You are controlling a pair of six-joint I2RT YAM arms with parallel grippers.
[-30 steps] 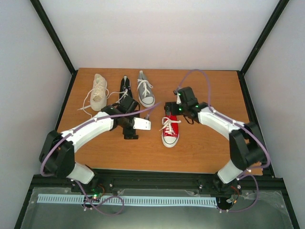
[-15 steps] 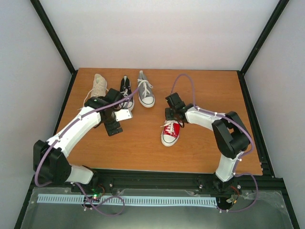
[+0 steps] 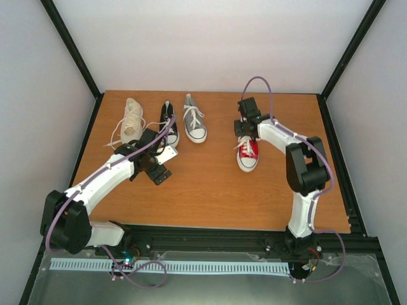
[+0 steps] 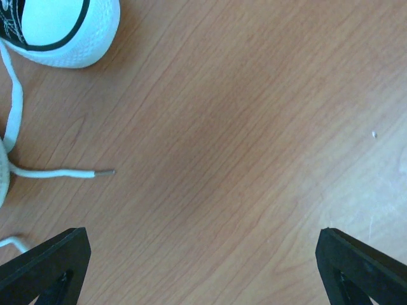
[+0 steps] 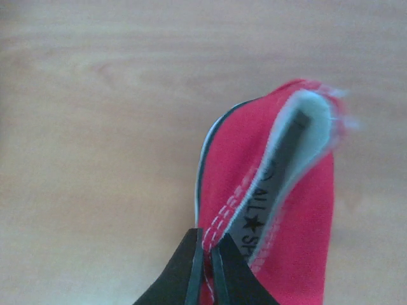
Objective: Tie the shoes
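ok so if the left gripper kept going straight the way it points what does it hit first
Probably the bare table. The left gripper is open, aimed at plain wood; the lace end and the black shoe sit off to the side of its line. Depth is hard to judge.

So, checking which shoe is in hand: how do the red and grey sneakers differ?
The red sneaker sits alone on the right; the grey sneaker stands beside the black sneaker. The right gripper is shut on the red one's heel; nothing touches the grey one. Both point toes toward the near edge.
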